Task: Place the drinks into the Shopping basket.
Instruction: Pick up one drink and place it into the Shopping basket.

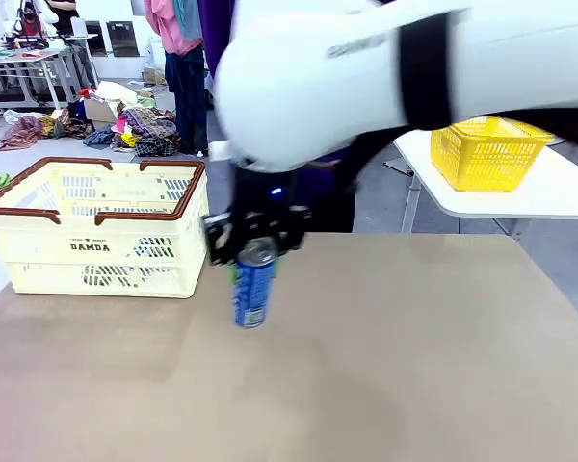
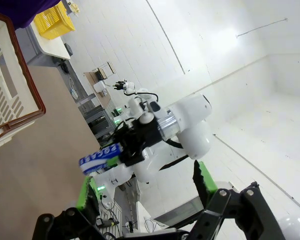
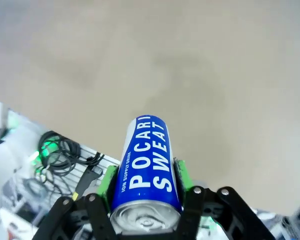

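A blue drink can point(image 1: 253, 287) with white lettering hangs upright well above the brown table, held near its silver top by my right gripper point(image 1: 255, 241), which is shut on it. The right wrist view looks down the same can point(image 3: 146, 170), clamped between the green pads point(image 3: 109, 184). From the left wrist view the can point(image 2: 100, 158) and the right arm appear farther off. The cream Shopping basket point(image 1: 39, 214) with brown rim stands to the can's left; its corner point(image 2: 12, 107) is in the left wrist view. My left gripper point(image 2: 142, 187) is open and holds nothing.
A small yellow mesh basket point(image 1: 486, 152) sits on a white side table point(image 1: 549, 192) at the back right. Piles of clothes lie on the floor behind the table. The brown tabletop point(image 1: 385, 366) spreads bare to the right and front of the can.
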{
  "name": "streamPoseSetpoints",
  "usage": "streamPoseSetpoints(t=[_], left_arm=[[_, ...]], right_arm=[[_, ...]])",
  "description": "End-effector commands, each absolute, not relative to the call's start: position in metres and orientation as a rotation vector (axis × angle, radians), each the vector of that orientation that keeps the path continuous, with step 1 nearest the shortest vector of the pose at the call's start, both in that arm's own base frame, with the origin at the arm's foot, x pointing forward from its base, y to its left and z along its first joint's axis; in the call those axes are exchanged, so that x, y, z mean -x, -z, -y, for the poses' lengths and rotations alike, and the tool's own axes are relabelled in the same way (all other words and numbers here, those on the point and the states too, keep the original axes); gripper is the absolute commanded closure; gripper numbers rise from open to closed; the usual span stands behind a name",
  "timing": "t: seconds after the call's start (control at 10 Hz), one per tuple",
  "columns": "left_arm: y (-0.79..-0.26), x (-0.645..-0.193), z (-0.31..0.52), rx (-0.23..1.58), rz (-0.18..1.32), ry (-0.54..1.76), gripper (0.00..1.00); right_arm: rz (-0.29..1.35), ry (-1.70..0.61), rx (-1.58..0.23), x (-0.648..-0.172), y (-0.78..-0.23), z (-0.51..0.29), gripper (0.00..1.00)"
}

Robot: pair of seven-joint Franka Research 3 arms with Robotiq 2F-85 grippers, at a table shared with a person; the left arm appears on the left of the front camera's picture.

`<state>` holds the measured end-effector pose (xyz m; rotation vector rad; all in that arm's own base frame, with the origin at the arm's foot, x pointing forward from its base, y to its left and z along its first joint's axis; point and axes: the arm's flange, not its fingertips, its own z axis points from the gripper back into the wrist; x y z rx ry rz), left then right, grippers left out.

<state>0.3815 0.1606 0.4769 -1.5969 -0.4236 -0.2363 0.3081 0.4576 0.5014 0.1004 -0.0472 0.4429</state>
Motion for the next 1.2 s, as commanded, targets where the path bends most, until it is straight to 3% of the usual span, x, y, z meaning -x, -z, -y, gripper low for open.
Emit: streamPoseSetpoints(t=[0.0,0.3,0.7,0.8,0.9,1.0,1.1], left_arm=[[-0.478,-0.38,-0.163,1.607,0.432,0.252,0.0],[-0.478,-0.38,-0.163,1.607,0.432,0.252,0.0],[-0.478,-0.38,-0.163,1.607,0.432,0.252,0.0],[-0.478,-0.38,-0.163,1.607,0.432,0.252,0.0],[-0.478,-0.38,-0.163,1.607,0.432,0.252,0.0],[-0.478,-0.38,-0.163,1.607,0.432,0.252,0.0],[-0.478,-0.38,-0.163,1.607,0.432,0.252,0.0]], right_arm=[[0.051,-0.522,-0.023,-0.332,-0.48,-0.505,1.0],[0.002,-0.576,0.055,-0.34,-0.42,-0.522,1.0],[-0.055,-0.6,0.054,-0.356,-0.401,-0.512,1.0],[-0.085,-0.596,0.04,-0.359,-0.399,-0.508,0.71],[-0.087,-0.587,0.029,-0.361,-0.399,-0.504,0.23],[-0.088,-0.587,0.016,-0.362,-0.4,-0.501,0.0],[-0.094,-0.591,0.001,-0.362,-0.401,-0.499,0.0]])
